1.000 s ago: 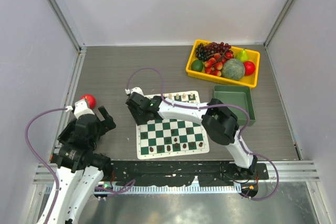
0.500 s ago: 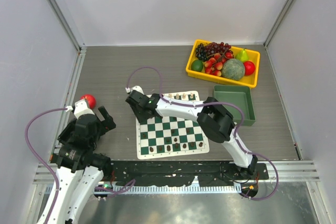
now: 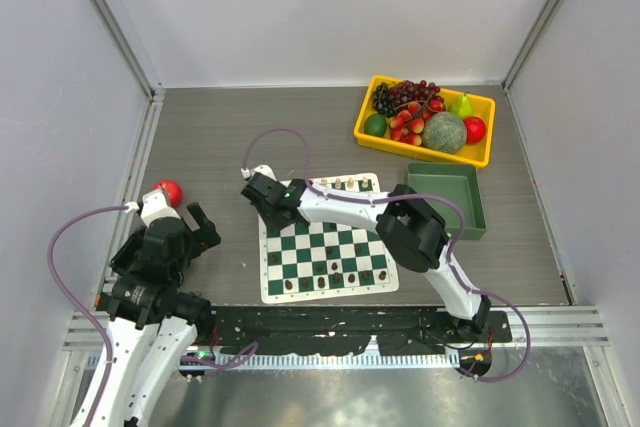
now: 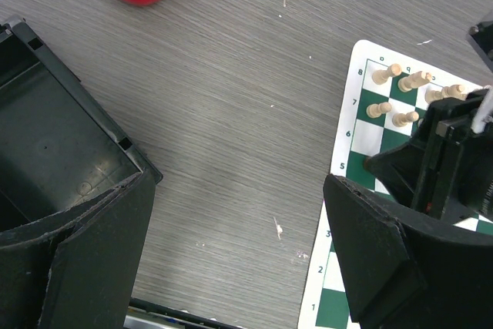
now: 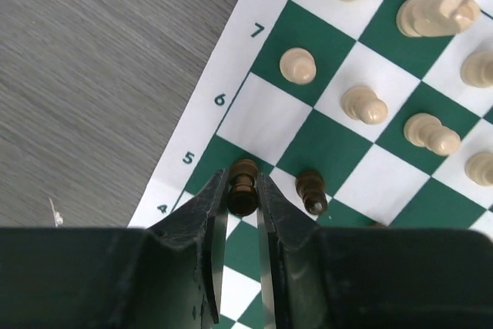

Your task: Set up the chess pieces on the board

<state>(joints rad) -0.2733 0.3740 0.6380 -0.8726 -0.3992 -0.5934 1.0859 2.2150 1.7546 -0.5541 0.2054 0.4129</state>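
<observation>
Left arm [image 3: 128, 352], right arm [image 3: 345, 213]: white links, black joints; black left end effector [image 4: 239, 229], right end effector [image 5: 245, 190]; purple cables [image 3: 52, 252].

Grey wood-grain surface [image 3: 250, 117]. Checked board [image 3: 300, 259] lies flat, just off centre toward 6 o'clock. Red apple [image 3: 168, 191] at 9 o'clock, well apart from the board. Yellow tray [image 3: 420, 150] of fruit at 1 o'clock. Green bin [image 3: 445, 192] at 3 o'clock, just beside the tray.

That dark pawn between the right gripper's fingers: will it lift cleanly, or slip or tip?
The dark pawn looks small and rounded, so it may twist or slip between the right gripper's narrow fingers. It is probably very light. The neighbouring dark piece sits close, so it could get knocked over.
</observation>
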